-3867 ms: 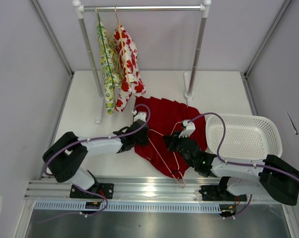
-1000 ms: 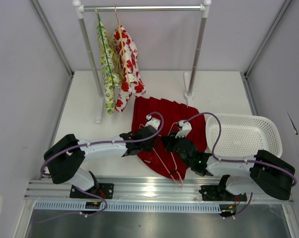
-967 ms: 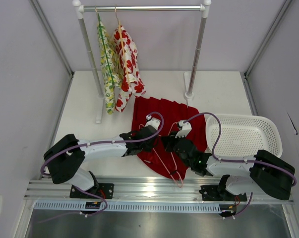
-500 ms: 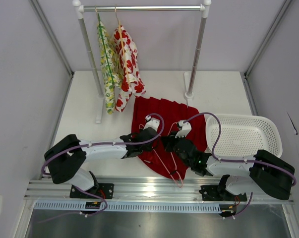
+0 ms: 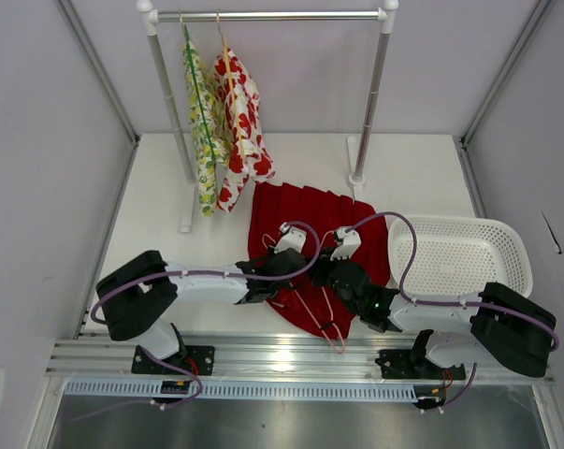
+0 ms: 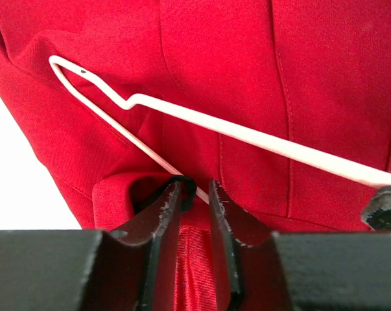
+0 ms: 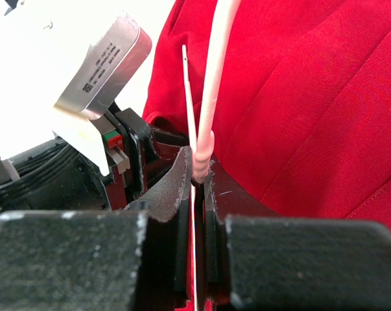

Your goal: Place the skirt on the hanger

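Red pleated fabric, the skirt (image 5: 305,220), lies spread flat in the middle of a white table (image 5: 160,215), its right edge close beside a white plastic basket (image 5: 459,222) with perforated walls.

The only print in view is a silver sticker (image 7: 104,65) with a small dark code square and fine text, seen in the right wrist view on the housing of the other arm. The text is too small to read.

Plain pale grey walls close in the table on three sides, and a ribbed metal rail (image 5: 291,355) carrying both arm bases runs along the near edge. At the back stands a white clothes rack (image 5: 272,15). From its bar hang a yellow-green floral garment (image 5: 203,131) on a green hanger (image 5: 194,70) and a white garment with red prints (image 5: 244,122) on an orange hanger (image 5: 227,51).

Lying on top of the skirt's near half is the hanger (image 6: 247,133), a thin pale pink wire. The right gripper (image 7: 196,170) is clenched on that wire, pinching it between its dark fingers. The left gripper (image 6: 190,194) sits at the skirt's near-left edge, fingers nearly together, with a fold of red fabric loose between them, and one corner of the hanger just ahead of it.
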Motion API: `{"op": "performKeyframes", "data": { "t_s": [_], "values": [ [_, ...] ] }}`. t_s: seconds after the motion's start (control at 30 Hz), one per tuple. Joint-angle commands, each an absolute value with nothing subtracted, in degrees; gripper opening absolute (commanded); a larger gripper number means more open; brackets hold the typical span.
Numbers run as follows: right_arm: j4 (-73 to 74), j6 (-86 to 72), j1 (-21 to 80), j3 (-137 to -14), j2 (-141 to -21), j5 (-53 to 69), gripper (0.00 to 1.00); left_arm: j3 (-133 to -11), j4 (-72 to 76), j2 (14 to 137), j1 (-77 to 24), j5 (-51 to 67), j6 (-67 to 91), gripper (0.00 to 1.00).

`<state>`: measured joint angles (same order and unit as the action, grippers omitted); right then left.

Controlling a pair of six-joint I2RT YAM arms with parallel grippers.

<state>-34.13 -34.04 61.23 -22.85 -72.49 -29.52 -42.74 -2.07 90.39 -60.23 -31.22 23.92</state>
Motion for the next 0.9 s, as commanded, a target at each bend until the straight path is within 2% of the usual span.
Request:
{"op": "performKeyframes", "data": {
  "t_s": [0.0,0.1,0.2,0.33,0.6,0.87],
  "values": [
    [-34.63,-33.49,61.44,-24.17,-72.69,-29.80,0.00,-42.10,-1.32,91.14,-61.17,-34.54,24.70,0.30],
    [-34.63,-33.49,61.44,-24.17,-72.77,-29.79,0.00,-42.71,-2.72,92.37,-61.35,-36.38,25.05,0.28],
    [-34.72,-33.49,61.44,-24.26,-72.69,-29.79,0.00,-42.45,-2.55,93.07,-61.35,-36.39,25.49,0.21],
    [-34.45,-33.49,61.44,-24.17,-72.42,-29.79,0.00,-42.37,-2.64,92.82,-61.35,-35.69,25.66,0.00],
    [-33.58,-32.78,61.26,-24.61,-71.46,-29.79,0.00,-39.56,-3.08,82.45,-61.09,-30.59,24.87,0.00],
    [-31.64,-32.52,61.08,-24.87,-68.30,-29.36,0.00,-34.55,-2.73,73.84,-53.36,-19.27,27.68,0.00]
  ]
}}
